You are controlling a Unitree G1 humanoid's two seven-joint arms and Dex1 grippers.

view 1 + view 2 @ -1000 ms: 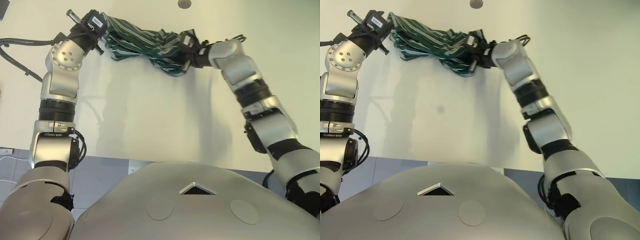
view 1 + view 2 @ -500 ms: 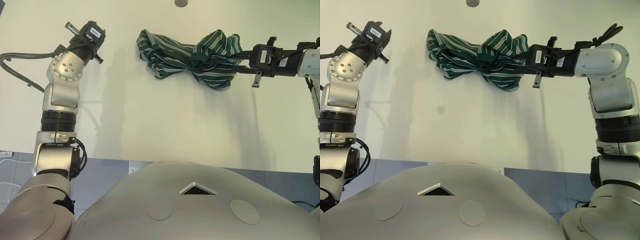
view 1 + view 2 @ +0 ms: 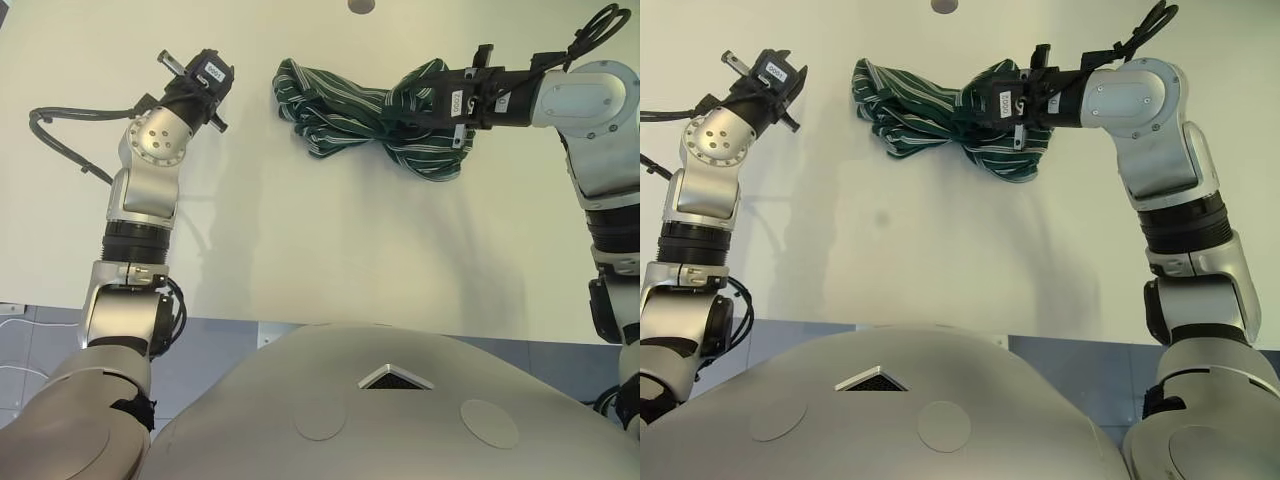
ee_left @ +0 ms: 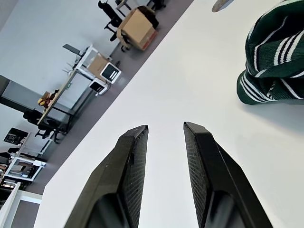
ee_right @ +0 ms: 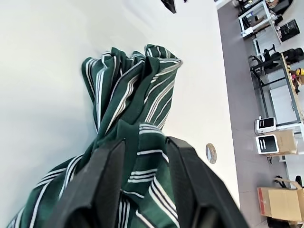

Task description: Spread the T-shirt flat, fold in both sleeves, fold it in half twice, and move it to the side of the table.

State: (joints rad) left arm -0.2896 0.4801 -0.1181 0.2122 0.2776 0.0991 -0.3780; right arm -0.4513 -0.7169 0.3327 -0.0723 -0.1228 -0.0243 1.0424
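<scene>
- two changes from half a second ago: the right gripper (image 5: 145,141) has slid in over the bunched right end of the t-shirt (image 3: 330,105). it's not clamped.
- left gripper (image 4: 164,127) has edged closer to the t-shirt, claw released, nothing in it.
- t-shirt's crumpled at the far middle of the white table (image 3: 330,250).
- office desks and a cardboard box (image 4: 137,27) behind.

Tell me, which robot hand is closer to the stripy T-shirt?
Right. The right gripper hovers above the striped T-shirt, over its bunched end; the left gripper is apart, over the table past its other end.
</scene>
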